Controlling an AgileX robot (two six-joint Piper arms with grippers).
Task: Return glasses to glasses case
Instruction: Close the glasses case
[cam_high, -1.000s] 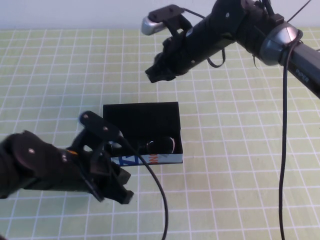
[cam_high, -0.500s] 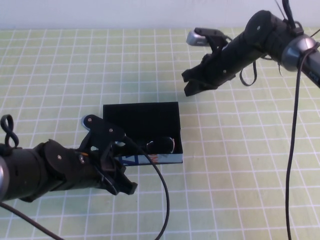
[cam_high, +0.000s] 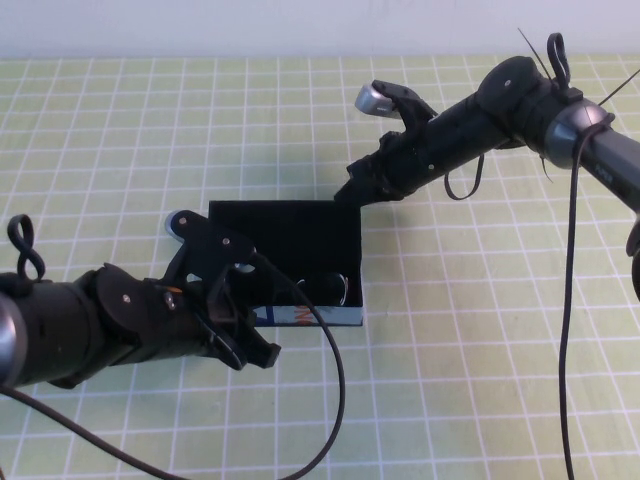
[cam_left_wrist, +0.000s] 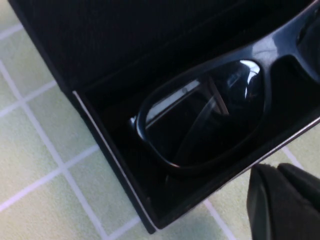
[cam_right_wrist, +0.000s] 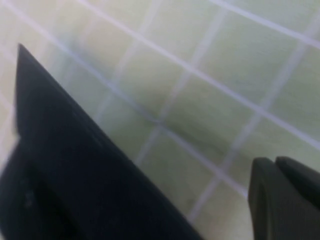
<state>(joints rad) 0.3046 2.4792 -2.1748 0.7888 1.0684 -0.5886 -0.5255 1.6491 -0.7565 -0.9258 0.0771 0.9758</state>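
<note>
The black glasses case (cam_high: 285, 228) lies open mid-table, its flap lid spread flat toward the back and its light-blue front edge (cam_high: 305, 316) facing me. The dark glasses (cam_high: 326, 288) lie inside it. In the left wrist view one lens (cam_left_wrist: 205, 117) fills the case's inside (cam_left_wrist: 107, 155). My left gripper (cam_high: 260, 352) is shut and empty, low at the case's front left corner; it also shows in the left wrist view (cam_left_wrist: 277, 169). My right gripper (cam_high: 350, 193) is shut and empty at the lid's back right corner, with the lid's edge (cam_right_wrist: 65, 170) close beside it (cam_right_wrist: 274, 161).
A green mat with a white grid (cam_high: 480, 330) covers the table. Black cables hang from both arms, one looping in front of the case (cam_high: 325, 400). There is open mat to the right and at the back left.
My right gripper has swung down to the lid's back right corner. My left gripper has edged toward the back along the case's front left.
</note>
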